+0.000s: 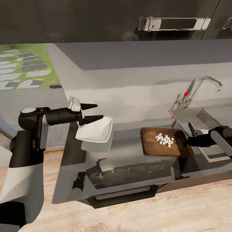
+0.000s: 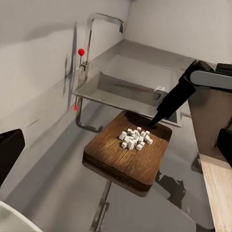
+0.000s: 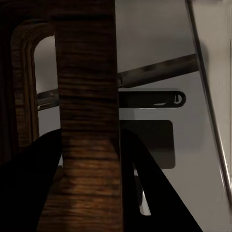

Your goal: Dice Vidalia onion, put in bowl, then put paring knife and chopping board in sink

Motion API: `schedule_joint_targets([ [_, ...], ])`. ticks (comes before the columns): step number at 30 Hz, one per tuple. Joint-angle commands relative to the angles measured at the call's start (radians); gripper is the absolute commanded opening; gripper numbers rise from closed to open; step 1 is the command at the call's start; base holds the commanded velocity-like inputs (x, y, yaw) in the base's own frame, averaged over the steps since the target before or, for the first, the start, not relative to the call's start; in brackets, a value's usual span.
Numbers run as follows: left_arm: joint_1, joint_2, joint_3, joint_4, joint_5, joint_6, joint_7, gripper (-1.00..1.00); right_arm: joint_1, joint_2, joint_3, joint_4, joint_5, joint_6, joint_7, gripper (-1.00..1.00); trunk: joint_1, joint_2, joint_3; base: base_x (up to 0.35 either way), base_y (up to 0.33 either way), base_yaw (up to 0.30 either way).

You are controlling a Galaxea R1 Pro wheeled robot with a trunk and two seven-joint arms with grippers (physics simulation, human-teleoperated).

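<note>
Here, dicing is done: the diced onion [image 1: 164,139] lies on the chopping board [image 1: 151,146] beside the sink [image 1: 206,117]. Left gripper [image 1: 93,111] is open and empty near the bowl on the countertop; right gripper [image 1: 190,140] clamps the board's slotted end. Transfer and sink placement remain

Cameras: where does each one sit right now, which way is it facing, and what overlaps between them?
Head: high, looking down the countertop; both arms show, left end effector open and empty near the bowl.
Left wrist: on that arm, facing the chopping board, diced onion, sink; right arm at the board's far end.
Right wrist: tight against the board's edge, dark fingers astride it.
Shared: the board.
</note>
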Motion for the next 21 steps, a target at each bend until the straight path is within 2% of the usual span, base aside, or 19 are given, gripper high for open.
schedule_joint_targets([
  [1, -0.001, 0.0, 0.001, -0.001, -0.005, 0.01, -0.007, 1.0, -0.001, -0.001, 0.003, 0.0, 0.009, 0.002, 0.01, -1.0, 0.001, -0.002, 0.0, 0.0, 0.0, 0.0],
  [21, -0.001, -0.001, 0.0, -0.001, -0.005, 0.009, -0.007, 1.0, -0.002, -0.001, 0.003, 0.0, 0.009, 0.003, 0.01, -1.0, 0.001, -0.002, 0.031, 0.0, 0.0, 0.0],
])
